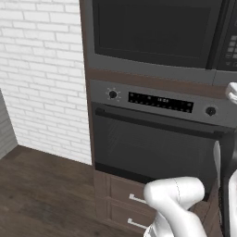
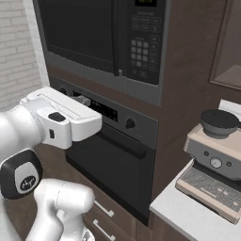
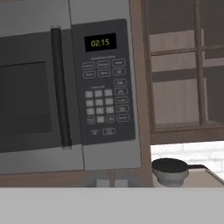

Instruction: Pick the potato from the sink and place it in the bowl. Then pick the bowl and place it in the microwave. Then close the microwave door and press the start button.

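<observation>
The microwave door (image 3: 30, 94) sits flush with the microwave (image 2: 101, 40), so the closing step looks done and the step in hand is, by my judgement, pressing the start button. The bowl and potato are presumably behind the dark window; the glass is too dark to tell. In the hand view the keypad (image 3: 104, 94) lies just left of centre, at about eleven o'clock from the middle of the frame, with a lit display (image 3: 100, 42) reading 02:15 at its top and rows of small grey buttons below; the door's vertical handle (image 3: 60, 87) stands at about nine o'clock from the keypad. The gripper (image 2: 84, 100), seen from the right base camera, is held in front of the oven (image 1: 157, 134) control strip, at about seven o'clock from the keypad and apart from it, with its jaws drawn together on nothing. Next, the closed tips probably need to rise and push forward squarely onto one small key. Which key is start is too small to read. A coffee machine (image 2: 214, 164) stands on the counter (image 2: 188, 216) at four o'clock.
</observation>
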Controlling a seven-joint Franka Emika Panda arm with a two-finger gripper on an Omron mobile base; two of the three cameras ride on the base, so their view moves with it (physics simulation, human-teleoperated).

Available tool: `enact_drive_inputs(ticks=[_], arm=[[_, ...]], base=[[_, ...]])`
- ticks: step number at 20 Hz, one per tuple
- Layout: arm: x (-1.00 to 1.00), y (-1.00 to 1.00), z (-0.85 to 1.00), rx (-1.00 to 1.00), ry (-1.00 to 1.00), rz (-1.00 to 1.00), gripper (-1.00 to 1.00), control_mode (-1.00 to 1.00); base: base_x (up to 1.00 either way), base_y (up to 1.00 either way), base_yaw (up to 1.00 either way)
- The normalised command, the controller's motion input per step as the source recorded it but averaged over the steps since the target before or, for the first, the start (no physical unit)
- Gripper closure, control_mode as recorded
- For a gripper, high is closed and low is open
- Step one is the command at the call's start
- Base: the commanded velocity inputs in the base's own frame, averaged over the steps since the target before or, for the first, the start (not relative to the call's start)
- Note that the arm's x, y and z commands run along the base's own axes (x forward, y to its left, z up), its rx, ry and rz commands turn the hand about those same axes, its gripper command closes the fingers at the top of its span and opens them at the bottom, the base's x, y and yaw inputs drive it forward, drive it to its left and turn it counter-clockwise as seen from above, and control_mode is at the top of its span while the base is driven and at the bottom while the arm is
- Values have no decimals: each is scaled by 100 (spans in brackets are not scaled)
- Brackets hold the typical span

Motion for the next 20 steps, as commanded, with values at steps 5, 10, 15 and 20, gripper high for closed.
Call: enact_drive_inputs(ticks=[5,10,15,20], arm=[[43,-4,-1,1,3,0,100,-100],[49,-3,-2,0,2,0,100,-100],[31,-8,0,1,0,0,100,-100],[16,-28,4,6,0,0,100,-100]], base=[[0,0,0],[0,0,0],[0,0,0],[0,0,0]])
